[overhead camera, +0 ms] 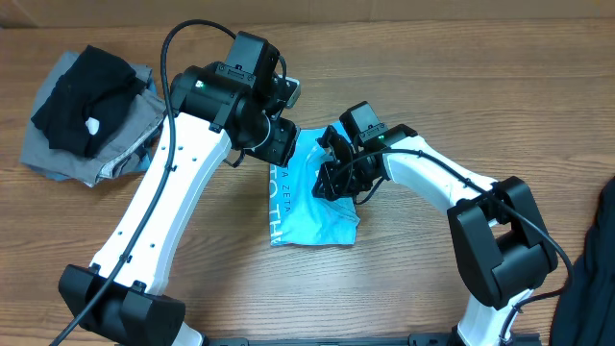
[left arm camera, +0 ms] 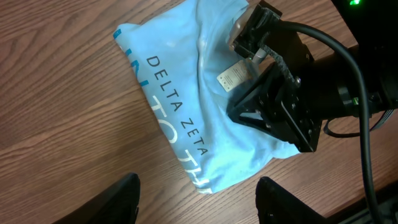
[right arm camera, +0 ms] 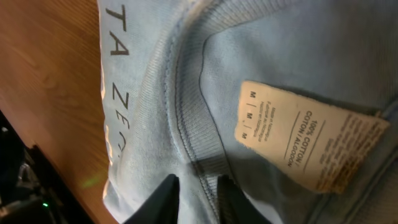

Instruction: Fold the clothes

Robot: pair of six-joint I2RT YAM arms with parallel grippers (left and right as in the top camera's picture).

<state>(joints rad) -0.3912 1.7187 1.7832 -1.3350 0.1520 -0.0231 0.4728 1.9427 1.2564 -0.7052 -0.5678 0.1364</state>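
Note:
The light blue T-shirt (overhead camera: 307,207) lies folded into a compact rectangle on the wooden table, its white lettering along the left edge (left arm camera: 177,106). Its white tag (right arm camera: 298,140) shows by the collar. My right gripper (right arm camera: 198,196) is low on the shirt at the collar seam. Its fingers stand slightly apart and the ribbed collar lies flat in the narrow gap. From above, the right gripper (overhead camera: 332,178) covers the shirt's upper right part. My left gripper (left arm camera: 199,199) hovers open over the shirt's far corner, holding nothing. In the overhead view the left gripper (overhead camera: 279,135) is at the shirt's top left.
A heap of black and grey garments (overhead camera: 91,115) lies at the table's far left. Another dark garment (overhead camera: 591,269) hangs in at the right edge. The two arms crowd close together over the shirt.

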